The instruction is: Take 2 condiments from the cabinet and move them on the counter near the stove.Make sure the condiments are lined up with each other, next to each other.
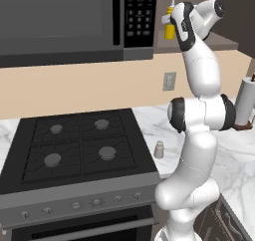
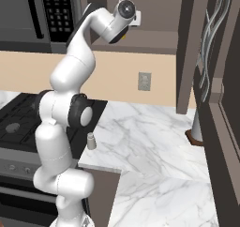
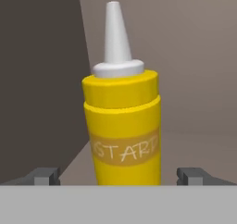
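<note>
We see the gripper [image 3: 118, 176] raised into the cabinet [image 3: 41, 79], its two fingertips [image 3: 44, 176] spread wide apart on either side of the yellow bottle [image 3: 124, 126] and not touching it. The bottle stands upright on the cabinet shelf [image 3: 194, 149]; its base is cut off by the lower edge of the hand view, and its label is partly legible. In the left base view the arm hides part of the bottle [image 1: 170, 28]. The small grey shaker [image 1: 159, 149] stands upright on the counter [image 1: 164, 120], just beside the right edge of the stove [image 1: 79, 145]. The paper-towel roll [image 1: 245, 103] is cut off at the frame edge
</note>
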You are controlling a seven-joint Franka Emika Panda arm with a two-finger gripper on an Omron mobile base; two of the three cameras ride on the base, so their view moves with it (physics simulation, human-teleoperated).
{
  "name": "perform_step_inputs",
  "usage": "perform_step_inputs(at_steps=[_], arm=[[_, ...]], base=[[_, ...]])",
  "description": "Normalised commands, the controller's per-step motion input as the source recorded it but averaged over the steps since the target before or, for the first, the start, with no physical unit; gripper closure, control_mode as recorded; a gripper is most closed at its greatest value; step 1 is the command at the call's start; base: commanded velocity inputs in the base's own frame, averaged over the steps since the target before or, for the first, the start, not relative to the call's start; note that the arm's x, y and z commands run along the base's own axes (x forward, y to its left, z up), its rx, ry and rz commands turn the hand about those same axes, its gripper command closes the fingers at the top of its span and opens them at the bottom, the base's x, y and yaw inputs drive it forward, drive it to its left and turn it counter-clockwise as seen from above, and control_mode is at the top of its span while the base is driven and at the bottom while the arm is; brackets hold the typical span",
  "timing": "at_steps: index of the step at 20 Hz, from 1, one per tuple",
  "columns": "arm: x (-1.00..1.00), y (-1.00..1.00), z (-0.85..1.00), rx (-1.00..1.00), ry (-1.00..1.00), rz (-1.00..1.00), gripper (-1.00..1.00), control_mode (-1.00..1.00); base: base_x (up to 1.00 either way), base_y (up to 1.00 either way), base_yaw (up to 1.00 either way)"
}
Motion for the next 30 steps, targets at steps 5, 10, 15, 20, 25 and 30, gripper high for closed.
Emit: perform_step_inputs(at_steps=[5, 10, 15, 20, 25, 30], arm=[[0.18, 0.0, 0.0, 0.0, 0.0, 0.0, -1.0, -1.0], [0.16, 0.0, 0.0, 0.0, 0.0, 0.0, -1.0, -1.0], [0.03, 0.0, 0.0, 0.0, 0.0, 0.0, -1.0, -1.0], [0.0, 0.0, 0.0, 0.0, 0.0, 0.0, 1.0, -1.0], [0.0, 0.0, 0.0, 0.0, 0.0, 0.0, 1.0, -1.0], [0.0, 0.0, 0.0, 0.0, 0.0, 0.0, 1.0, -1.0]], base=[[0.0, 0.0, 0.0], [0.0, 0.0, 0.0], [0.0, 0.0, 0.0], [0.0, 0.0, 0.0], [0.0, 0.0, 0.0], [0.0, 0.0, 0.0]])
